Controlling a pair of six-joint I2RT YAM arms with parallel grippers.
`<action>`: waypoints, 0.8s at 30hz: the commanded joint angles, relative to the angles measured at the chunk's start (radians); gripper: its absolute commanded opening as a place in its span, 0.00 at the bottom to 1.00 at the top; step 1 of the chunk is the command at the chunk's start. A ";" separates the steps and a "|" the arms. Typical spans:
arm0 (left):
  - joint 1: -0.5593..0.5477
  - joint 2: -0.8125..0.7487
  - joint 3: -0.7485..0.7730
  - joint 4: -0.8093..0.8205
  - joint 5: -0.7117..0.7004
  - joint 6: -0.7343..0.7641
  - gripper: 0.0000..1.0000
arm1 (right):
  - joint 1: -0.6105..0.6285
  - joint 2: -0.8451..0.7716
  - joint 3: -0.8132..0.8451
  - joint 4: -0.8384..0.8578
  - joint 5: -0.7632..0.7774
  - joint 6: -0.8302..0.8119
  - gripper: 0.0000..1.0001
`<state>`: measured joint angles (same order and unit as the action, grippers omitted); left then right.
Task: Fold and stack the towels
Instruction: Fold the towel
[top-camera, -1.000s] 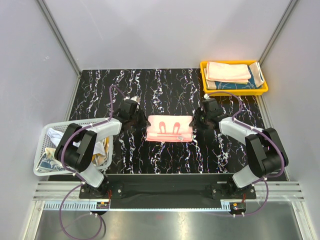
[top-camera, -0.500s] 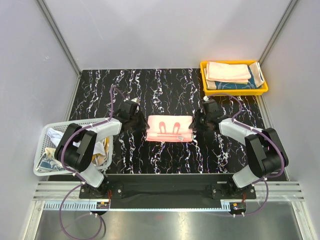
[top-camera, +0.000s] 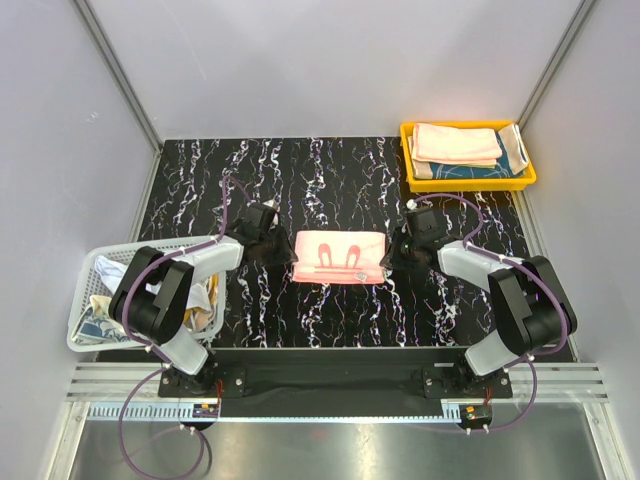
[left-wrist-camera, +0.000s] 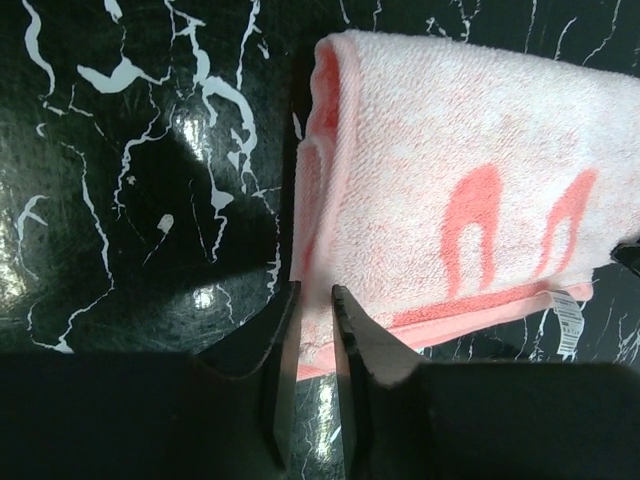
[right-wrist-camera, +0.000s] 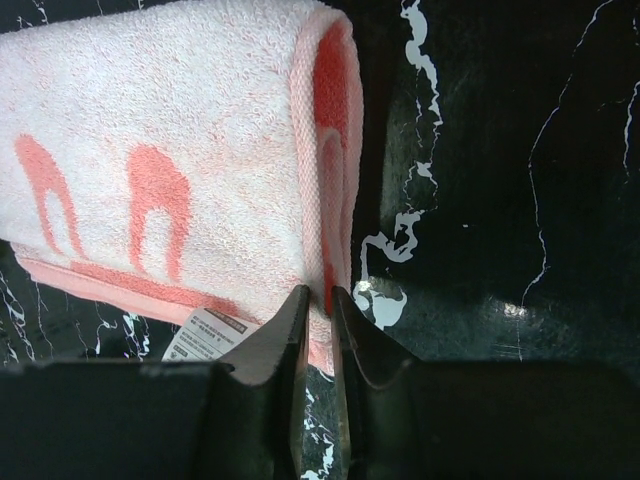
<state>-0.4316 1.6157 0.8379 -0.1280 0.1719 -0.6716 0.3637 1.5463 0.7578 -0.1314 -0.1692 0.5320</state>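
A folded pink towel (top-camera: 340, 257) with red loops lies flat in the middle of the black marbled table. My left gripper (top-camera: 289, 261) is at its near-left corner; in the left wrist view the gripper (left-wrist-camera: 315, 292) stands narrowly open, straddling the towel (left-wrist-camera: 450, 150) edge. My right gripper (top-camera: 388, 262) is at the near-right corner. There the right gripper (right-wrist-camera: 320, 292) is pinched onto the folded edge of the towel (right-wrist-camera: 150, 120). A white care label (right-wrist-camera: 205, 335) sticks out at the near edge. More folded towels (top-camera: 455, 143) are stacked in the tray.
The yellow tray (top-camera: 468, 184) sits at the back right. A white mesh basket (top-camera: 88, 342) with crumpled towels (top-camera: 203, 312) stands at the near left beside the left arm. Grey walls enclose the table on three sides.
Both grippers slid a little toward the near edge along the pink towel's two ends. The left jaws widened slightly and the right jaws narrowed onto the fold. The towel has not moved.
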 joint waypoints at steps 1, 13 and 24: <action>-0.004 -0.019 0.038 -0.024 -0.029 0.020 0.25 | 0.009 -0.035 -0.002 0.023 -0.006 -0.004 0.21; -0.006 0.003 0.046 -0.010 -0.002 0.015 0.30 | 0.009 -0.034 -0.002 0.018 -0.004 -0.001 0.27; -0.012 0.019 0.058 0.011 0.023 0.006 0.17 | 0.009 -0.031 -0.003 0.024 -0.015 0.011 0.22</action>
<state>-0.4358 1.6241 0.8551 -0.1631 0.1707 -0.6655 0.3637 1.5440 0.7567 -0.1310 -0.1703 0.5339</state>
